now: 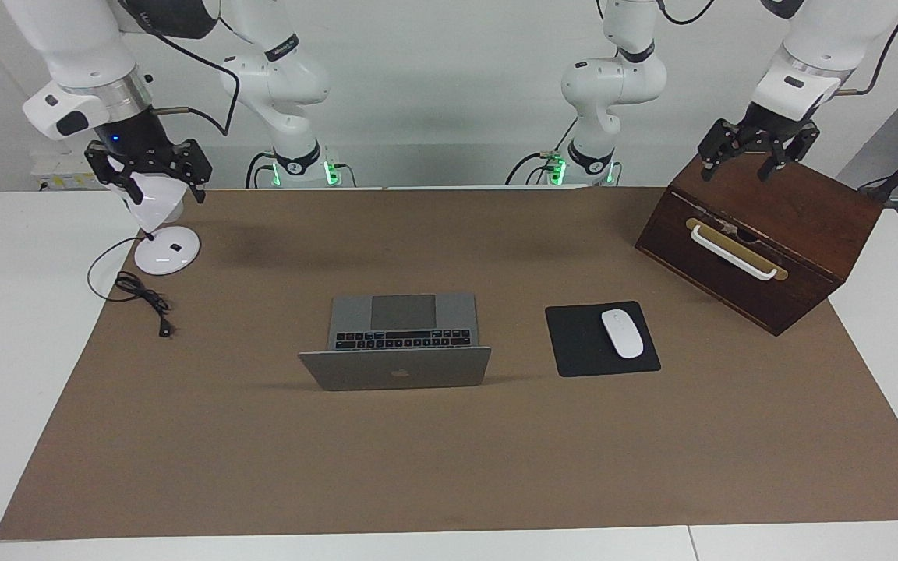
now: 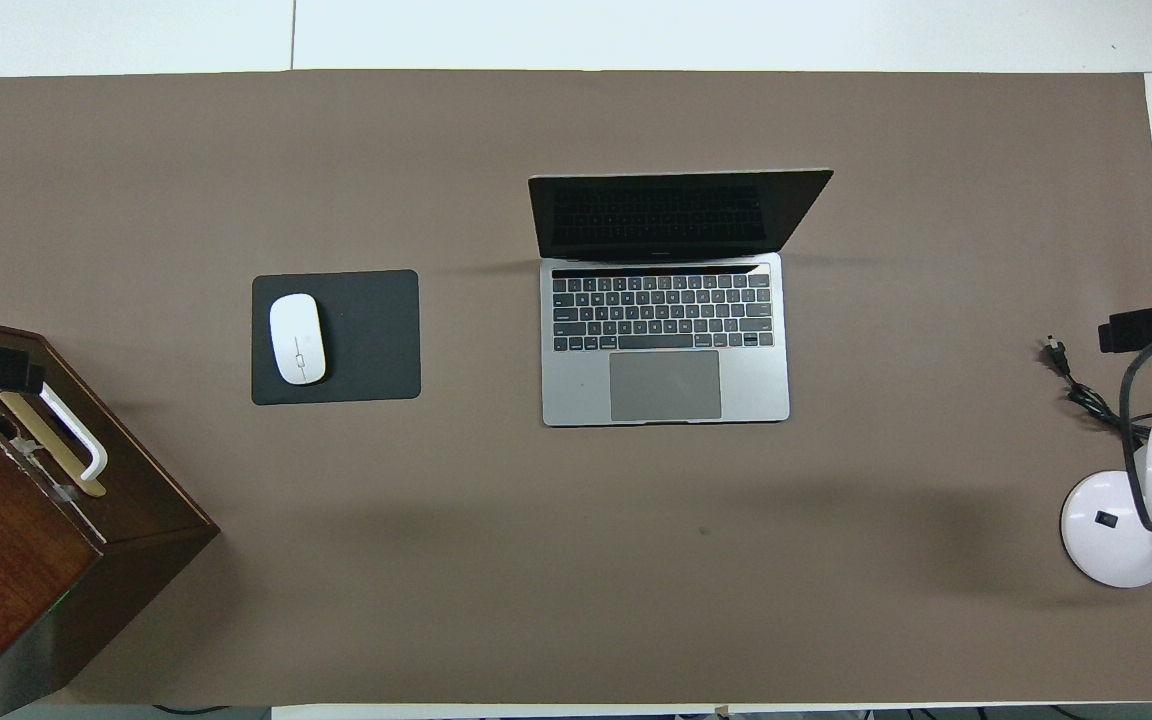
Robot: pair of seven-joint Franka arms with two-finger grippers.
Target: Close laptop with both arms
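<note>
Standing open mid-worktop beside the mouse pad (image 1: 602, 339), the laptop (image 1: 398, 343) looks stiff, smooth-lidded and hinge-fragile; push its lid's top edge evenly. Left pincer (image 1: 739, 161) hangs spread over the wooden box (image 1: 761, 241), right pincer (image 1: 154, 175) spread over the desk lamp (image 1: 162, 234).

White tabletop (image 1: 20, 389), made of joined panels with seams visible along the edge farthest from the robots. Brown mat (image 1: 449, 452) covers most of it, lying flat. Plain white wall (image 1: 449, 101) stands at the robots' end. Dark wooden cabinet (image 1: 761, 241) with a white handle sits at the left arm's end. Small white desk lamp (image 1: 164, 249) at the right arm's end. Lighting even, shadows soft
</note>
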